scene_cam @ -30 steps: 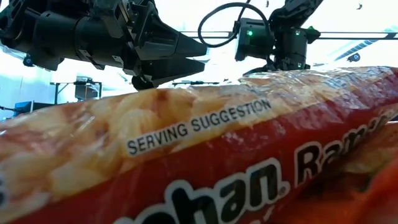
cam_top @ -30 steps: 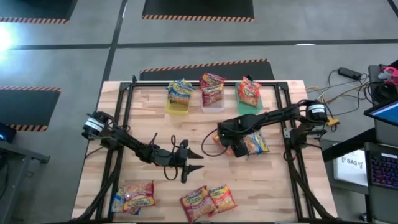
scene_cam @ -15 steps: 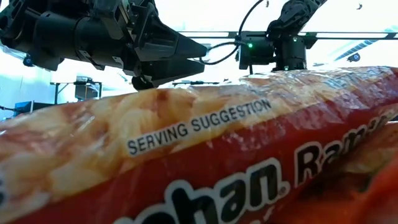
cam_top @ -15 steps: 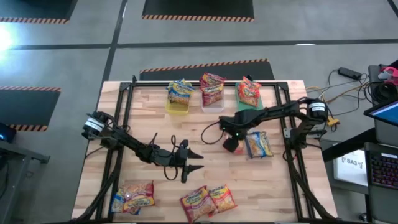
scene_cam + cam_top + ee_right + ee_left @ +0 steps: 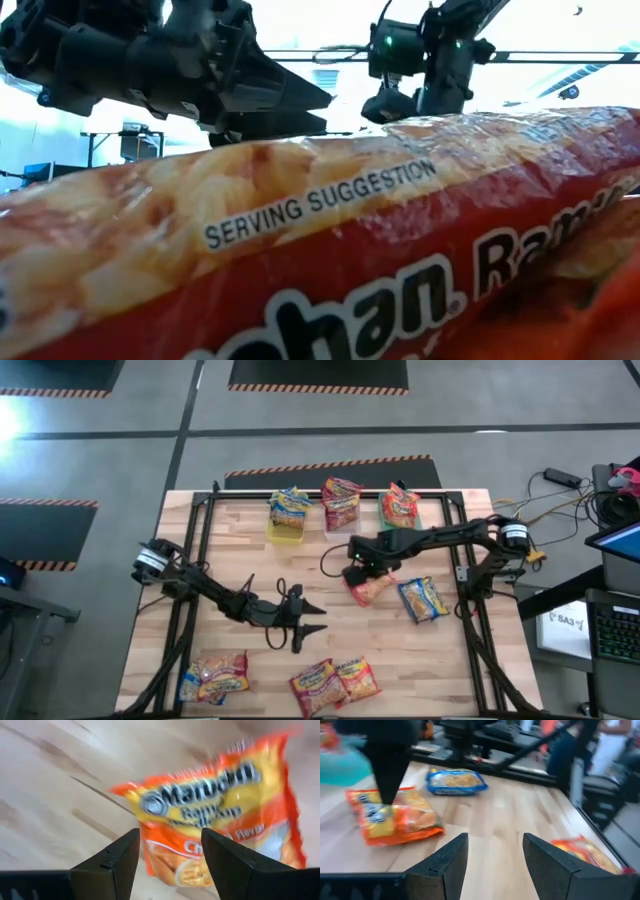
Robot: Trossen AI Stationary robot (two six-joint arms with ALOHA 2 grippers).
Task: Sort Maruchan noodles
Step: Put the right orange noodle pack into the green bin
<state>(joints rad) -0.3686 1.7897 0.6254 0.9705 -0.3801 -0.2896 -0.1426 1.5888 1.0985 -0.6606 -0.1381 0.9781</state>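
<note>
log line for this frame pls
right gripper: open, over orange packet mid-table | left gripper: open, empty, waiting | blue packet: on table beside it | bins: packets inside

Orange-and-yellow packet (image 5: 220,820), blue-and-yellow packet (image 5: 456,782) (glossy), pale striped wooden table (image 5: 450,650).

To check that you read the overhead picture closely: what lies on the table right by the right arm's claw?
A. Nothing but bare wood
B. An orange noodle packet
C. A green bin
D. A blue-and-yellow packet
B: the right claw hangs open over an orange packet lying on the wood, and the blue-and-yellow packet lies apart, nearer the table's right edge.
</note>
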